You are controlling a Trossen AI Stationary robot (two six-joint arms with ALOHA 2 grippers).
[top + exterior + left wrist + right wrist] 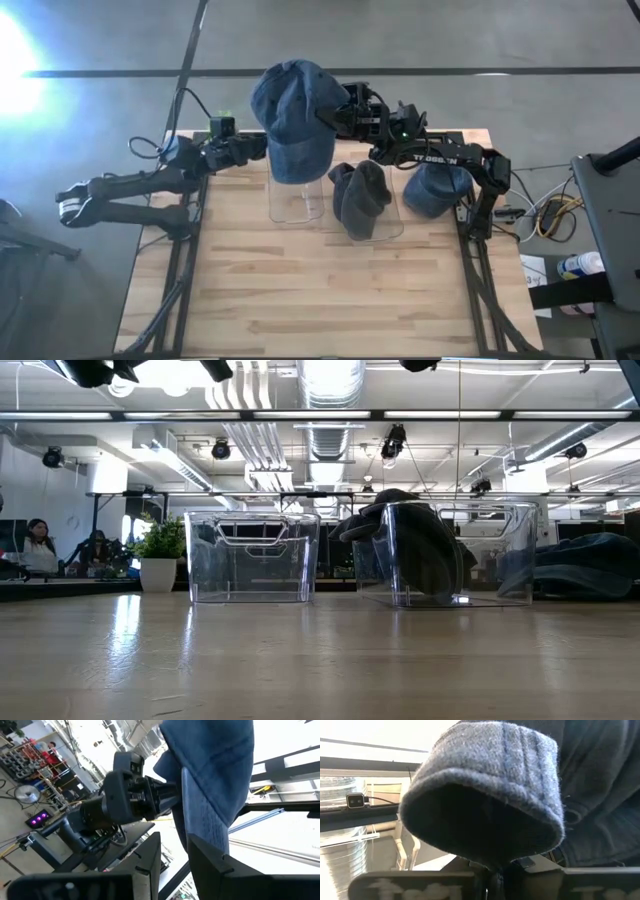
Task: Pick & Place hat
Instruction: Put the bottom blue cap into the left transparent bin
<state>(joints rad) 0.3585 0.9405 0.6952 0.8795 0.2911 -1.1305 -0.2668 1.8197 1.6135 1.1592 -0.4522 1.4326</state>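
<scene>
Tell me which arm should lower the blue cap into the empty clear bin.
Only the right gripper holds the blue cap above the empty bin. Left seems better placed: it approaches from that bin's side, while the right arm reaches across the bin holding the dark hat.

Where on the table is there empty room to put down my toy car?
The wooden table's whole near half is bare, in front of the two clear plastic bins. Its far edge is crowded: bins, a dark grey hat in one, a blue cap lying flat, another blue cap held up by the right gripper.
</scene>
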